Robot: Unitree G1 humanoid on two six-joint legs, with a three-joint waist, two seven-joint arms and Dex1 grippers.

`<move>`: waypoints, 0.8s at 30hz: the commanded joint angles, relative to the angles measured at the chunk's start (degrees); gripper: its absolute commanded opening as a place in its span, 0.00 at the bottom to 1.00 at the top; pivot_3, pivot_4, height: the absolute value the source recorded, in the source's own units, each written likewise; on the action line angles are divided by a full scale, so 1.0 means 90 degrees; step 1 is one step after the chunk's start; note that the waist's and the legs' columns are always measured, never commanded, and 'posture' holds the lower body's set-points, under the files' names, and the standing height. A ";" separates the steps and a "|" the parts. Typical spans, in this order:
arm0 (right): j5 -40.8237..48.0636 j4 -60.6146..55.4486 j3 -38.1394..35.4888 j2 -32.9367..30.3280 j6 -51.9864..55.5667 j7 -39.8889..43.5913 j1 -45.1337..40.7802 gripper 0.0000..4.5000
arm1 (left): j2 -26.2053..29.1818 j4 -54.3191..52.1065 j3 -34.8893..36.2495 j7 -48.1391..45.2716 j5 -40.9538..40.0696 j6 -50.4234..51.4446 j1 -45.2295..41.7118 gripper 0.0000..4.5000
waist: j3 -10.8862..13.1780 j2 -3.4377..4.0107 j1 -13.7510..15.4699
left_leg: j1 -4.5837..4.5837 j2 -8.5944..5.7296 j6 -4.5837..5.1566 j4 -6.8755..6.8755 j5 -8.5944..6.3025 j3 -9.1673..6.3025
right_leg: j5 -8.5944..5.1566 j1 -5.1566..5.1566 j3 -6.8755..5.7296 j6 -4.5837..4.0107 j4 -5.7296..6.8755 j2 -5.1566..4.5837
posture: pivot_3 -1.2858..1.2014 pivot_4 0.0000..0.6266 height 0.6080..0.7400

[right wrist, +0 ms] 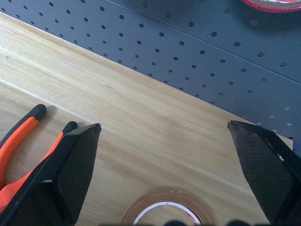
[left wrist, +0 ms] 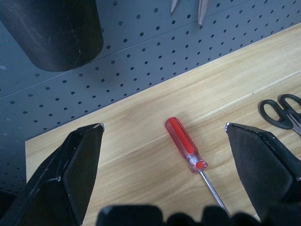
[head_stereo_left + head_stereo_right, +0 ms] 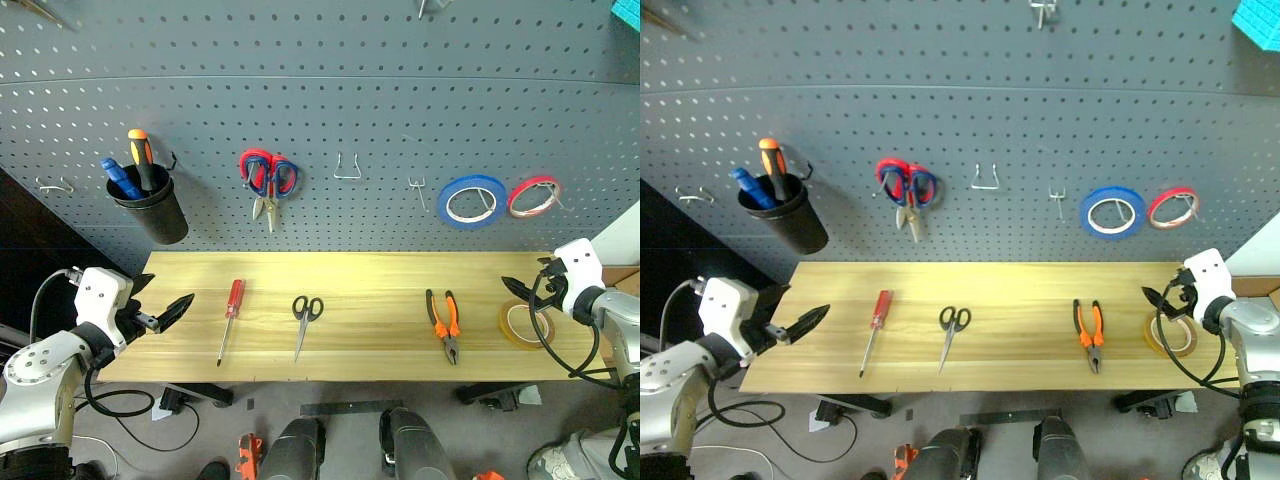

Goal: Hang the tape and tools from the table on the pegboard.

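We are finding the tape (image 3: 524,325) lying flat at the right end of the table (image 3: 380,270), with the pliers (image 3: 445,325) near it, the small scissors (image 3: 305,318) about mid-length and the red-handled screwdriver (image 3: 231,310) toward the left end, none yet hanging on the pegboard (image 3: 330,100). Both pincers are standing wide open and gripping nothing, the right gripper (image 3: 527,289) hovering just over the tape and the left gripper (image 3: 162,297) hanging off the left edge, facing the screwdriver. We are judging the first pick-up as only beginning; the next move is calling for the right gripper to lower around the ring's wall and close.
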 commanded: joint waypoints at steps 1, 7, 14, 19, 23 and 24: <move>0.0065 -0.0184 -0.0151 -0.0035 0.0018 -0.0029 -0.0047 1.00 | 0.0091 -0.0184 0.0091 0.0014 -0.0058 -0.0003 -0.0021 0.99 | 0.0000 0.0000 0.0000 | 0.0000 0.0000 0.0000 0.0000 0.0000 0.0000 | 0.0000 0.0000 0.0000 0.0000 0.0000 0.0000 | 0.50 0.29 1.00; 0.0070 -0.0161 -0.0120 -0.0012 0.0475 -0.0113 -0.0067 1.00 | 0.0087 -0.0458 -0.0121 -0.0244 -0.0179 0.0216 0.0062 0.99 | 0.0000 0.0000 -0.0001 | 0.0000 0.0000 0.0000 0.0000 0.0000 0.0000 | 0.0000 0.0000 0.0000 0.0000 0.0000 0.0000 | 0.49 0.31 1.00; -0.0003 -0.0275 0.0167 -0.0037 0.1866 -0.0211 -0.0119 1.00 | -0.0507 -0.1602 -0.1642 -0.0466 0.0079 0.0402 0.0379 0.99 | 0.0002 0.0002 -0.0005 | -0.0002 0.0000 0.0003 0.0000 -0.0002 0.0009 | 0.0001 -0.0002 0.0011 -0.0001 -0.0004 -0.0003 | 0.48 0.32 1.00; -0.0103 -0.0132 0.0302 0.0047 0.2542 -0.0534 -0.0160 1.00 | -0.1072 -0.1759 -0.2798 -0.0317 0.0580 0.0369 0.0083 0.99 | 0.0001 0.0004 -0.0010 | -0.0002 0.0003 0.0003 0.0002 -0.0001 0.0010 | 0.0002 0.0000 0.0009 -0.0004 -0.0002 -0.0002 | 0.47 0.33 1.00; -0.0086 0.0009 0.0285 0.0286 0.2923 -0.0754 -0.0312 1.00 | -0.1666 -0.1257 -0.3423 -0.0173 0.0827 0.0404 -0.0451 0.99 | 0.0001 0.0004 -0.0020 | -0.0001 0.0002 0.0004 0.0004 -0.0001 0.0017 | 0.0005 0.0002 0.0010 -0.0005 -0.0002 -0.0002 | 0.46 0.34 1.00; -0.0100 0.0073 0.0285 0.0358 0.2971 -0.0818 -0.0381 1.00 | -0.1812 -0.1112 -0.3576 -0.0117 0.0940 0.0351 -0.0606 0.99 | 0.0001 0.0003 -0.0029 | -0.0001 0.0002 0.0004 0.0006 -0.0001 0.0019 | 0.0006 0.0002 0.0010 -0.0006 -0.0001 -0.0002 | 0.46 0.34 1.00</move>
